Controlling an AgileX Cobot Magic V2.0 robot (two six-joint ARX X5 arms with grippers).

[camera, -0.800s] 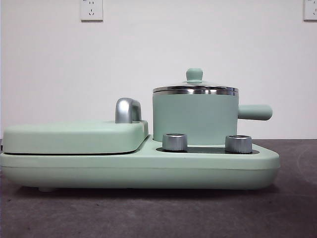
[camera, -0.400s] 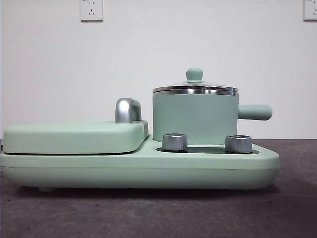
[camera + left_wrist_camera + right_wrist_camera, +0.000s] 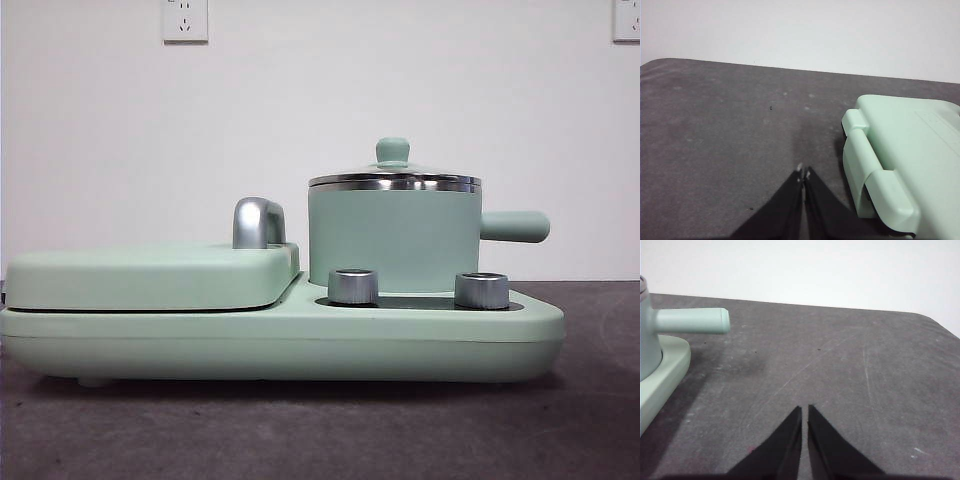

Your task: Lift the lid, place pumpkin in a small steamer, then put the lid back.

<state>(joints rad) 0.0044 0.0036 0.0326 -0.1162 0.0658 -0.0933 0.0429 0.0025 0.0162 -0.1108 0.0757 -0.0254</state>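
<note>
The small steamer (image 3: 393, 238) is a mint-green pot standing on the right half of a mint-green cooker base (image 3: 280, 340), its stubby handle (image 3: 514, 226) pointing right. The lid (image 3: 394, 179), steel-rimmed with a mint-green knob (image 3: 392, 151), rests on the pot. The pumpkin is out of view. My left gripper (image 3: 804, 174) is shut over bare table beside the cooker's flat cover (image 3: 905, 150). My right gripper (image 3: 804, 411) is shut over bare table, off to the side of the steamer handle (image 3: 690, 320). Neither arm shows in the front view.
A flat mint-green hinged cover (image 3: 150, 276) with a chrome handle (image 3: 257, 222) fills the base's left half. Two steel dials (image 3: 353, 286) (image 3: 481, 290) stand in front of the pot. The dark grey table (image 3: 850, 365) runs to a white wall.
</note>
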